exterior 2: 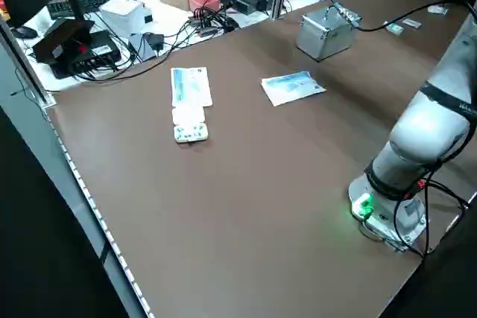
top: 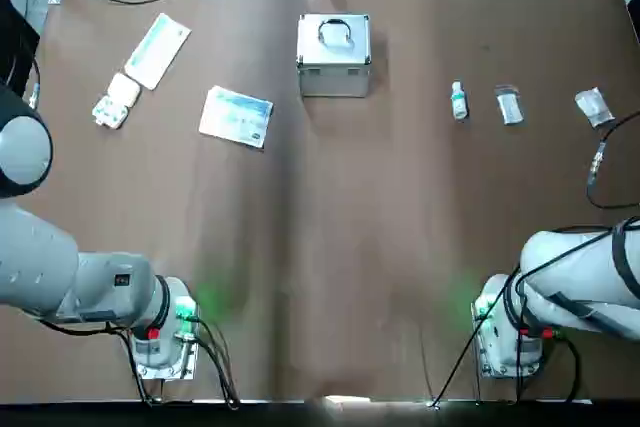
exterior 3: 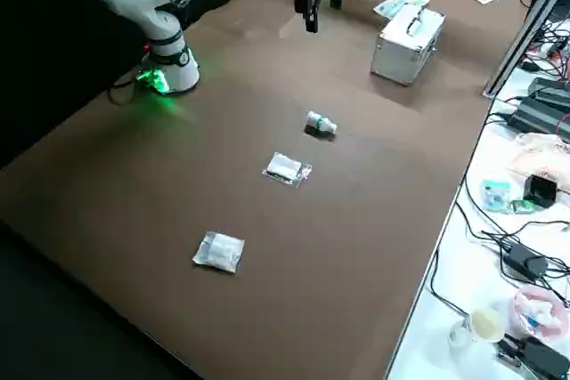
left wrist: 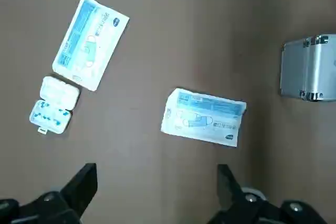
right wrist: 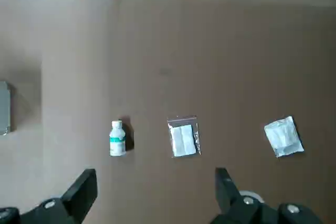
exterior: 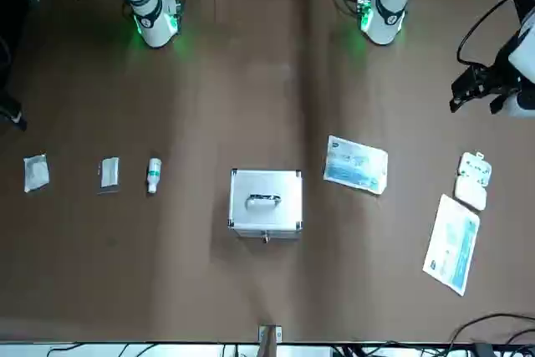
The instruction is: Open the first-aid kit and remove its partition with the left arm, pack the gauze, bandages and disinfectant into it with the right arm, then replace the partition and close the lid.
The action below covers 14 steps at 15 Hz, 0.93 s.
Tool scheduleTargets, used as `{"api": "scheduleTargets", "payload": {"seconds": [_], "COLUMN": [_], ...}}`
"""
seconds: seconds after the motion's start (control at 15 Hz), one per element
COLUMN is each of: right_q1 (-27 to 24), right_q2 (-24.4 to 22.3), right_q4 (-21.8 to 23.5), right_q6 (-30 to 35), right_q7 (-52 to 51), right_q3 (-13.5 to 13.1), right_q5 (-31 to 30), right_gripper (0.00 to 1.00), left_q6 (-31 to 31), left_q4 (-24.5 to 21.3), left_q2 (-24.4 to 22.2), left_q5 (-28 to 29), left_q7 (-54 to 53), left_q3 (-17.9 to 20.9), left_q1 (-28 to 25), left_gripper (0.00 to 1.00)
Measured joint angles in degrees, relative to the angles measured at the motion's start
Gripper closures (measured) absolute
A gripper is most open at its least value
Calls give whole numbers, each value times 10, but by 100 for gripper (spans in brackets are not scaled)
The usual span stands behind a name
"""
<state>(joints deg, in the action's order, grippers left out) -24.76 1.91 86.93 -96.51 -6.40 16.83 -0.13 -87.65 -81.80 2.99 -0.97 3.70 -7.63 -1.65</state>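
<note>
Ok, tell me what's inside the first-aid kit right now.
That cannot be seen: the first-aid kit is shut, lid down and handle on top, hiding its inside. The disinfectant lies outside it, on the table.

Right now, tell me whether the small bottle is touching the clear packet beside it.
Apart. The right wrist view shows bare table between the small bottle and the clear packet; the top view shows the same gap.

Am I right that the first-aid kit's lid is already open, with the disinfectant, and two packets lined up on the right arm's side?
Not quite: the first-aid kit is closed, handle flat on its lid, as the top view shows. The disinfectant and two packets do line up on the right arm's side.
</note>
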Motion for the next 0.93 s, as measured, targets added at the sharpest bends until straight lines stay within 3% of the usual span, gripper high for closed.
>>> {"api": "scheduleTargets", "payload": {"seconds": [0.67,0.93], "right_q1": [0,2], "right_q2": [0,0], "right_q4": [0,4], "right_q6": [2,13], "right_q7": [0,0], "right_q3": [3,4], "right_q5": [0,1], "right_gripper": [1,1], "left_q6": [0,-1], "left_q4": [2,-4], "left_q2": [0,22], "left_q5": [0,-7], "left_q7": [1,17], "left_q3": [-4,-8], "left_q1": [1,4], "left_gripper": [0,0]}}
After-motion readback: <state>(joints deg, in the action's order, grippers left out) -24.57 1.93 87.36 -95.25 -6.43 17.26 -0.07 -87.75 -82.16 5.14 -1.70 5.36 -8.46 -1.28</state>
